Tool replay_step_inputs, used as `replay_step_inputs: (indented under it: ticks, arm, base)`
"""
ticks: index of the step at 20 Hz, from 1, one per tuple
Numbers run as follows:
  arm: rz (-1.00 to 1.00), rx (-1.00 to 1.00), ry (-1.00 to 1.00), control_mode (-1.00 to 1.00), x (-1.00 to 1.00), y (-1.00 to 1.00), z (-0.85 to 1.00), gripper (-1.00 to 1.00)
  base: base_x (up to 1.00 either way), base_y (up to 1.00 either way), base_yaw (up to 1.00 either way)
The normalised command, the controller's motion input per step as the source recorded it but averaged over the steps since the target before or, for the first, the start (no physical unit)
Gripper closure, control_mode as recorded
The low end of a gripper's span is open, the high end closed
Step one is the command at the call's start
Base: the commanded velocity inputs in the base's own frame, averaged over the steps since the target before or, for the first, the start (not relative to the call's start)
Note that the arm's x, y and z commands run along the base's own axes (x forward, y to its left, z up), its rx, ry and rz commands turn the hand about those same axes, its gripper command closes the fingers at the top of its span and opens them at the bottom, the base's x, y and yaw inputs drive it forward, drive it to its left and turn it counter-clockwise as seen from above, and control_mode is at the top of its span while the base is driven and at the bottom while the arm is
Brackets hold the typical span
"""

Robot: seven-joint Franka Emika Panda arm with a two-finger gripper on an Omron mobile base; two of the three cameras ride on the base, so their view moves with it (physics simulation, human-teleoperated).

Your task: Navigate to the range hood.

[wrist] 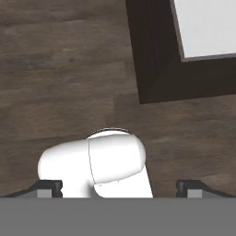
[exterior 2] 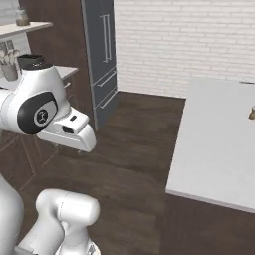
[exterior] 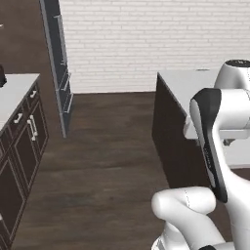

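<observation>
Nearest the cameras, the white robot arm [exterior: 215,146] is folded up over its base, at about 4 o'clock in the left base view. Seen from the hand camera, the fingers [wrist: 50,186] sit far apart at the bottom corners, spread wide and holding nothing, pointing down at the dark wood floor [wrist: 64,73].

Just beyond, at 3 o'clock, stands a dark island with a pale grey tabletop [exterior 2: 219,144]; a small brownish item [exterior 2: 252,113], too small to identify, rests at its right edge. Opposite, at 9 o'clock, runs a row of dark brown base cabinets [exterior: 22,141] with metal handles. Farther on, at 11 o'clock, a tall grey refrigerator [exterior 2: 102,55] stands before a white brick wall [exterior: 146,39].

No range hood can be made out here, so I cannot tell which way it faces or how its long axis lies. As a judgement, a hood is a rigid, heavy, fixed appliance; the task calls for driving up to it, not grasping it.
</observation>
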Motion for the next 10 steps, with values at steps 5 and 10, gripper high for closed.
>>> replay_step_inputs:
  ticks: [5,10]
  arm:
    - [0.0,0.0,0.0,1.0,0.0,0.0,0.0,-1.0]
    - [0.0,0.0,0.0,1.0,0.0,0.0,0.0,-1.0]
  base:
    - [0.86,1.0,-0.01]
    - [1.0,0.98,0.14]
